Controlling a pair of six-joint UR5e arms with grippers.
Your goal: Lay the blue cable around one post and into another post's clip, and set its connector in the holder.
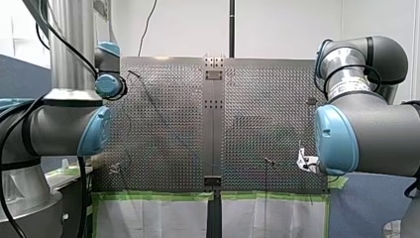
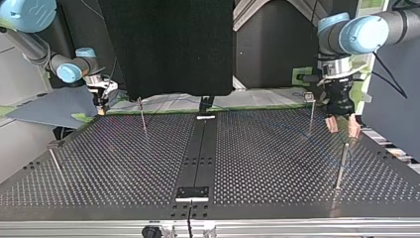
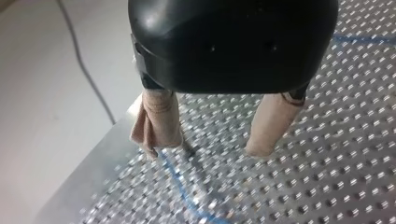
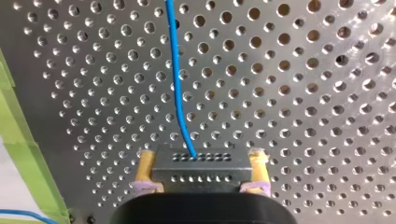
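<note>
Top view: my left gripper [image 2: 342,127] hangs at 3 o'clock over the table [image 2: 267,163], jaws wide apart and empty. Left wrist view: the cable [image 3: 173,176] lies on the table just under that gripper. Right wrist view: my right gripper [image 4: 201,162] clamps the connector [image 4: 201,173], the cable running ahead toward 12 o'clock.

Blue cable [image 3: 180,186] and posts [image 2: 142,115] on perforated table [image 2: 272,163]
</note>
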